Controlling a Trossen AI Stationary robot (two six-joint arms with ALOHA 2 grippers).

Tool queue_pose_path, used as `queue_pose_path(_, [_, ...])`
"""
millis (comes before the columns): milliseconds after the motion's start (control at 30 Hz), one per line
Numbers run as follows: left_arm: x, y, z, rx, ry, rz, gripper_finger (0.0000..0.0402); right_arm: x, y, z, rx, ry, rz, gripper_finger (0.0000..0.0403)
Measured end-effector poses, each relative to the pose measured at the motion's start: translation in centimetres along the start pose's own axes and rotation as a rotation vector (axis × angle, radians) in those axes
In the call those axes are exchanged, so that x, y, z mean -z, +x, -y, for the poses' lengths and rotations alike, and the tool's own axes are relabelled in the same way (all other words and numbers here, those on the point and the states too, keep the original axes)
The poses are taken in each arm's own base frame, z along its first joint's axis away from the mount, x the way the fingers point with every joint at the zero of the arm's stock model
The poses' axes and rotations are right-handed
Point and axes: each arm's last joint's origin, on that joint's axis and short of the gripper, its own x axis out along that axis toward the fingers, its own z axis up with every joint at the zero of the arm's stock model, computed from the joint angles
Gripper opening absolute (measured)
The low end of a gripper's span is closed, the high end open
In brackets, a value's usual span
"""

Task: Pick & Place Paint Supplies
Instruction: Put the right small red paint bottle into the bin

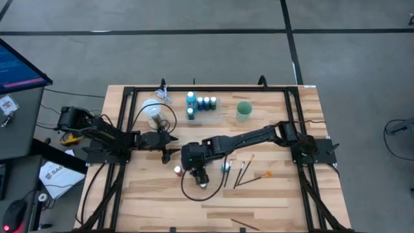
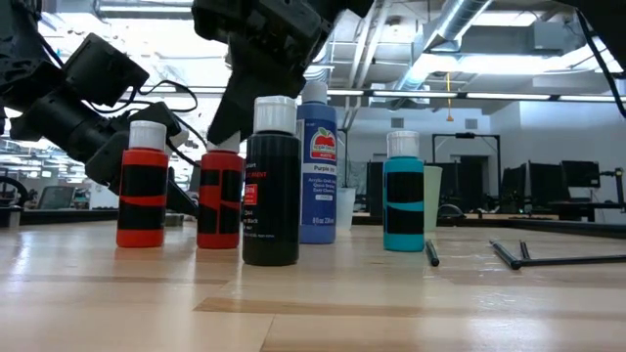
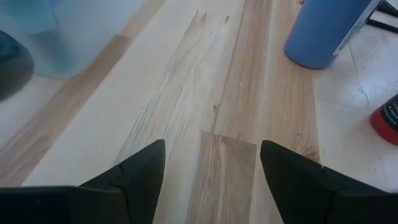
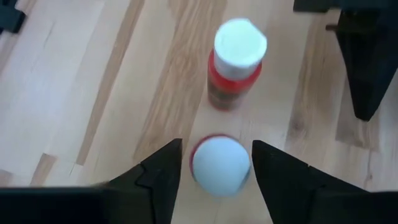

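Progress was partial: several bottles stood grouped at the counter's far edge, brushes lay loose, my right hand straddled a red bottle, not yet clamped; left hand open, idle.

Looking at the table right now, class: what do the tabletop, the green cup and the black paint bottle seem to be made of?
Tabletop: pale wood planks, matte, with visible grain and board joints.
Green cup: probably plastic, translucent, since light shows through its wall.
Black paint bottle: likely plastic, glossy dark body with reflections, a printed label and a smooth white cap.
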Motion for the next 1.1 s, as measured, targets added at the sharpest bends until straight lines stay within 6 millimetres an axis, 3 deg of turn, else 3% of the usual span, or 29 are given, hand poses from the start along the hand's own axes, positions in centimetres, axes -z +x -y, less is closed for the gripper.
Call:
queue_pose_path(367, [0.0,0.0,0.0,0.0,-0.001,0.003,0.0248,0.1,0.0,0.0,-0.001,0.01,-0.014,0.0113])
queue_pose_path(633, [-0.1,0.0,0.0,0.0,-0.001,0.006,0.0248,-0.1,-0.4,0.1,0.043,0.005,-0.015,0.0115])
queue_pose_path(900, [-0.1,0.0,0.0,-0.002,-0.009,0.008,0.0248,-2.6,-4.5,1.4,0.065,-0.069,0.016,0.0112])
queue_pose_path(1100, [-0.1,0.0,0.0,-0.002,-0.009,0.008,0.0248,-4.3,-9.3,5.0,0.124,-0.09,0.059,0.0113])
